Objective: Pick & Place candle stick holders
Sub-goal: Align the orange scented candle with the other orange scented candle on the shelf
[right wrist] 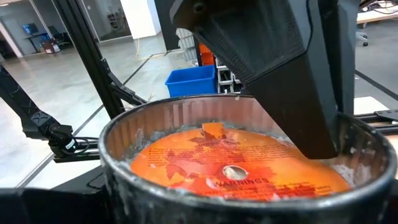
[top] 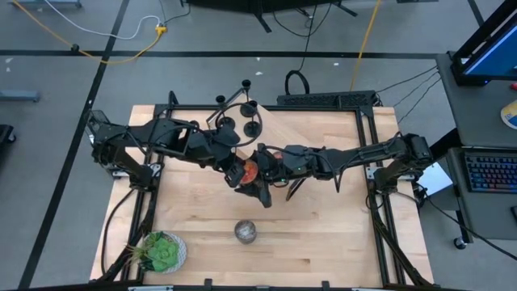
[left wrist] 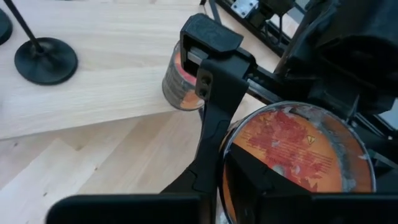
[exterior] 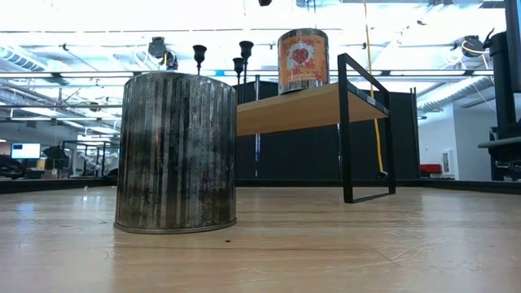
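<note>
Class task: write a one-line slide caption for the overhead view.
Both grippers meet at an orange jar mid-table, candle stick holders behind, silver jar in front.

A robotics lab or workshop in a large open hall. The pale butcher-block wooden bench sits in a black metal frame on a grey concrete floor marked with black tape lines, yellow cables trailing across it. Beyond are exposed ceiling beams, strip lights, glowing computer monitors and a blue plastic bin.

Grey floor, bright ceiling lights
</note>
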`<state>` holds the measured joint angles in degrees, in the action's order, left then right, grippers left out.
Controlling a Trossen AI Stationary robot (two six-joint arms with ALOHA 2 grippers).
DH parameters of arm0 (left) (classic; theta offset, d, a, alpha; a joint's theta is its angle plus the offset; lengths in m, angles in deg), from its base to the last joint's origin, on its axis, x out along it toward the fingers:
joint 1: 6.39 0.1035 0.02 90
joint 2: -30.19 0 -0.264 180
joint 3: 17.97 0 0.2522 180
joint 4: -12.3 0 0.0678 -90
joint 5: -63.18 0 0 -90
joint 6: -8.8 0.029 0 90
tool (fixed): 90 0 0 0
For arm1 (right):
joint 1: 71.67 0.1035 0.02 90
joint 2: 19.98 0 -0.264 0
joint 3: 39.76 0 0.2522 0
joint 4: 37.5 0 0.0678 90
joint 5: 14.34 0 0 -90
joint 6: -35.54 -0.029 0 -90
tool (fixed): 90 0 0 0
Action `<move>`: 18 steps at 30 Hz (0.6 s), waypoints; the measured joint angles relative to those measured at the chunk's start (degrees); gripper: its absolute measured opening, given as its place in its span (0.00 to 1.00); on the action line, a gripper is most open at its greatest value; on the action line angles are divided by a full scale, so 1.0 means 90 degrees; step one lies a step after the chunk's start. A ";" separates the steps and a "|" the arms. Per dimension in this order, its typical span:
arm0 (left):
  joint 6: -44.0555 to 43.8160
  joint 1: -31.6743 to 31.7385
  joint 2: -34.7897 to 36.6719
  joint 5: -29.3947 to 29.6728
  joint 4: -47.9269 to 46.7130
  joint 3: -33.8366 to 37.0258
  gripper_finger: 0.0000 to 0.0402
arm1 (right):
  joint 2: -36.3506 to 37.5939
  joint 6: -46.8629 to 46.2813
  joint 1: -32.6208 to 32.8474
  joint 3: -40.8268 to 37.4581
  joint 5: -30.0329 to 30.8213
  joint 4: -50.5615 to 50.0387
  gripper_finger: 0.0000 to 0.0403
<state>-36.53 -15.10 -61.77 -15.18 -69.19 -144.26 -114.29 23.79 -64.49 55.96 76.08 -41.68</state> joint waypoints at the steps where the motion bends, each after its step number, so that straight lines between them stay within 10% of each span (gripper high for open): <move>1: 0.0031 0.0000 0.0000 0.0002 0.0023 -0.0001 0.09 | 0.0015 0.0002 0.0002 0.0000 0.0000 -0.0002 0.83; 18: 0.0511 -0.0022 0.0449 0.0441 0.0129 0.0000 0.32 | 0.0283 0.0151 -0.0034 -0.0009 0.0357 -0.0660 0.83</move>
<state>-31.93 -15.31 -57.73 -11.22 -68.03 -144.26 -111.74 25.15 -64.80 55.88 79.29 -47.62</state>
